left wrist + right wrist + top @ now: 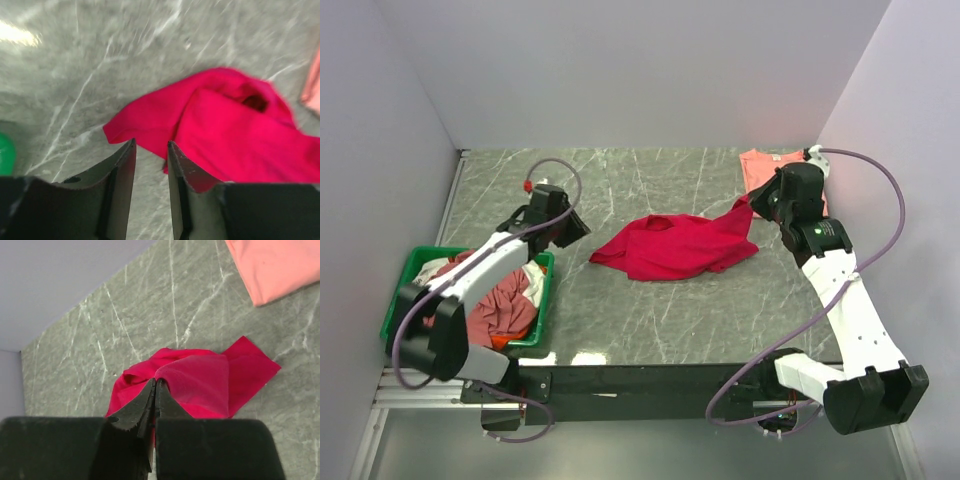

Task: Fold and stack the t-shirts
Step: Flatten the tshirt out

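Two t-shirts on the counter (620,330): the crimson t-shirt (675,245) crumpled in the middle, one corner pinched and raised in my right tool (155,382); the salmon-pink t-shirt (760,165) flat at the far right corner. My left tool (151,147) hovers beside the crimson one, jaws apart, empty.

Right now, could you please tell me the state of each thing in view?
Red tee: crumpled on table, one corner pinched and raised.
Pink tee: flat, far right.
Tray: heaped with crumpled tees.
Left gripper: open, empty.
Right gripper: shut on red tee.
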{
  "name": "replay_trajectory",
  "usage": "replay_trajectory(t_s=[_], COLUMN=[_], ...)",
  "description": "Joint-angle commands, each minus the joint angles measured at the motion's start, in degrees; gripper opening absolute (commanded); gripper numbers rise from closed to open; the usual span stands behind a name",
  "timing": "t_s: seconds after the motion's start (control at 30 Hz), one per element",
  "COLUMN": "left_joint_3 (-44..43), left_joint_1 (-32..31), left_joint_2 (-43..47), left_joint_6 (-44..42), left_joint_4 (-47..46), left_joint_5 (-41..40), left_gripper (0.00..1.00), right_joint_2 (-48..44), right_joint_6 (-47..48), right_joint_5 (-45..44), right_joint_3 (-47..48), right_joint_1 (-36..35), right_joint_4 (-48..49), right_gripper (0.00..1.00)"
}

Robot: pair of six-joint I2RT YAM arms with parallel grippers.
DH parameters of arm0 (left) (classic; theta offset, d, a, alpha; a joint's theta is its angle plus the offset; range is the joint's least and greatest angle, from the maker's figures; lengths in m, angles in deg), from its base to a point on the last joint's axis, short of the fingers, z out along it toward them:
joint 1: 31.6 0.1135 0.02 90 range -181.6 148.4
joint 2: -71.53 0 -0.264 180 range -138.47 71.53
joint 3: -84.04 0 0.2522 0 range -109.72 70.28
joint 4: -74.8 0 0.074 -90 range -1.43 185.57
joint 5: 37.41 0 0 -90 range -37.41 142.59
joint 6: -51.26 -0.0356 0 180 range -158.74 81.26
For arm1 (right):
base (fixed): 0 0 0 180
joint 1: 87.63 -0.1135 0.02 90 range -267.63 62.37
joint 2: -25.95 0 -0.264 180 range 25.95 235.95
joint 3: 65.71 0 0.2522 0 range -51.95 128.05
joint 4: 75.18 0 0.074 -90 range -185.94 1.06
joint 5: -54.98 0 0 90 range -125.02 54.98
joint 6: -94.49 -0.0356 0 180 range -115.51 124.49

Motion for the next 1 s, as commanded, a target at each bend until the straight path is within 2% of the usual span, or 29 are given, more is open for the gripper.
replay_trajectory(t_s=[0.0,0.13,0.23,0.53,0.97], left_joint_3=[-0.93,-4.27,-4.98,-5.16,-6.48], left_joint_1=[-1.96,-4.16,-4.86,-6.54,-7.15], left_joint_2=[-3.95,-11.32,-13.71,-14.42,-18.64], left_joint_6=[-1.30,-2.44,-1.83,-1.04,-1.83], left_joint_4=[-2.24,2.48,4.08,7.86,7.60], left_joint_5=[2.33,2.07,-0.30,-7.77,-9.27], left_gripper=[0.37,0.37,0.37,0.38,0.38], right_joint_2=[-1.18,-0.47,-0.64,-0.64,-0.64], right_joint_6=[-0.82,-0.65,-0.47,-0.73,-0.65], right_joint_5=[1.38,2.08,2.26,3.84,4.37], right_joint_3=[0.14,0.49,0.14,-1.53,-1.44], right_joint_1=[0.58,1.02,1.37,2.51,3.74], right_joint_4=[4.16,3.72,3.72,4.08,3.99], right_gripper=[0.00,0.00,0.00,0.00,0.00])
